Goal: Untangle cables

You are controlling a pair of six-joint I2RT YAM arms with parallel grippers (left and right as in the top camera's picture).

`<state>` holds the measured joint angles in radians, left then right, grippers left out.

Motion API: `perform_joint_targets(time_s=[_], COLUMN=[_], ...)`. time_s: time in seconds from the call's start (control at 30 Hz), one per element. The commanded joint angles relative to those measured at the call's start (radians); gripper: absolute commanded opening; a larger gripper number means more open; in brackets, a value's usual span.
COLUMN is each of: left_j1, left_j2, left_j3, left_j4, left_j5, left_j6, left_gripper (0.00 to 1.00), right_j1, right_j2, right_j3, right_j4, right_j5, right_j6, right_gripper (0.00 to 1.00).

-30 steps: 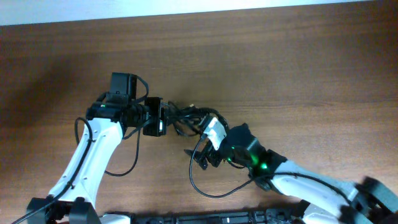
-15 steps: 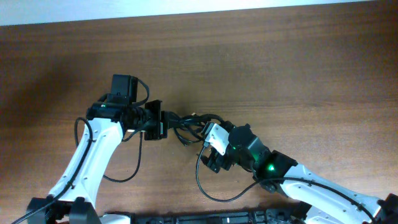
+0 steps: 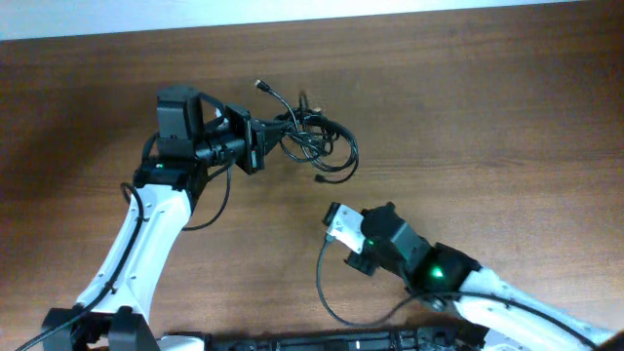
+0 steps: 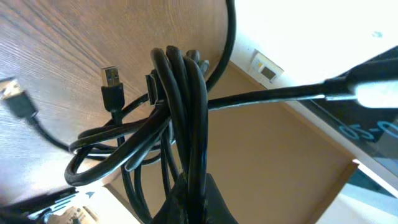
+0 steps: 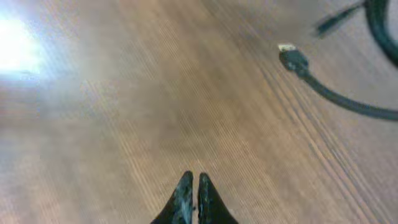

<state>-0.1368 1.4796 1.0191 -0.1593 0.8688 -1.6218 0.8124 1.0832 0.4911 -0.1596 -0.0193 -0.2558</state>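
The cables (image 3: 317,141) are a tangled bundle of thin black cords. My left gripper (image 3: 255,144) is shut on them at the back middle of the table. In the left wrist view the looped cables (image 4: 183,93) run up from between the shut jaws of my left gripper (image 4: 193,194), with a USB plug (image 4: 112,81) dangling at the left. My right gripper (image 3: 330,218) sits nearer the front, apart from the bundle. In the right wrist view my right gripper (image 5: 193,182) is shut on nothing over bare wood. One cable end with a plug (image 5: 292,58) lies far ahead at the upper right.
The brown wooden table (image 3: 487,117) ends at a pale strip (image 3: 390,8) along the back. My right arm's own thick black wire (image 3: 327,292) loops over the front of the table. The arm bases (image 3: 292,341) stand along the front edge.
My left gripper has carried the cable bundle back and away from the right arm. My right gripper has left the bundle, drawn back toward the front and closed empty.
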Motion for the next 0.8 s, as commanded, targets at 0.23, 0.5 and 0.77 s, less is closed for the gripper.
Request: perform_joint_targets(time_s=[0.23, 0.5, 0.77], left_j1=[0.0, -0.001, 0.012], left_j2=[-0.008, -0.008, -0.008], left_j3=[0.014, 0.014, 0.014], left_j4=[-0.085, -0.311, -0.369], left_j5=[0.093, 0.397, 0.347], left_j6=[1.063, 1.706, 1.667], left_gripper=[0.0, 0.0, 0.41], right_j1=[-0.254, -0.44, -0.44], right_j2=[-0.222, 0.047, 0.251], right_j3=[0.01, 0.01, 0.01], right_j4=[0.088, 0.325, 0.668], right_j5=[-0.238, -0.611, -0.76], right_j6=[0.69, 0.548, 0.665], right_gripper=[0.96, 0.99, 0.04])
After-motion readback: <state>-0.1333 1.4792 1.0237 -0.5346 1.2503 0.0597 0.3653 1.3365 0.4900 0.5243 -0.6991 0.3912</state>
